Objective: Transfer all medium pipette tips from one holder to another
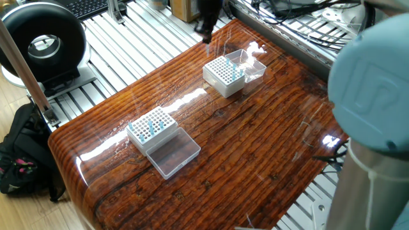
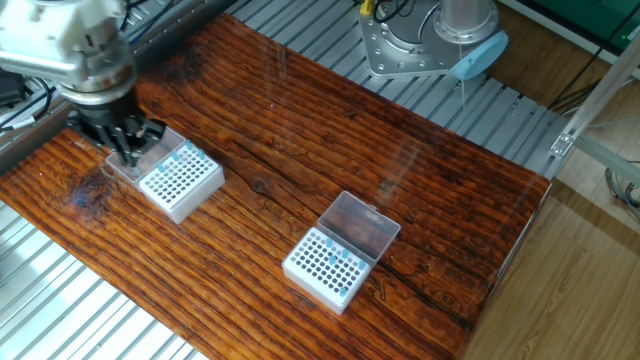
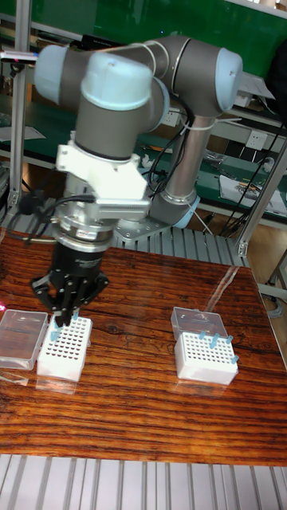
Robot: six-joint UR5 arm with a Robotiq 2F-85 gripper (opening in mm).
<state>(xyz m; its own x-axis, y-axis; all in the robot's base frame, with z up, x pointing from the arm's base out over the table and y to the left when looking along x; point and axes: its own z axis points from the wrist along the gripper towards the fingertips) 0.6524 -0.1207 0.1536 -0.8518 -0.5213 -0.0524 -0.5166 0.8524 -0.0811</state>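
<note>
No readable text, label or number on anything in view, except the "UR" logo on the arm's blue joint cap.

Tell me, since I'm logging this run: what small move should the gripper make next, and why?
Probably lower straight down: the two-finger gripper hangs over the white grid holder's lid-side row, beside pale-blue translucent pipette tips.
</note>
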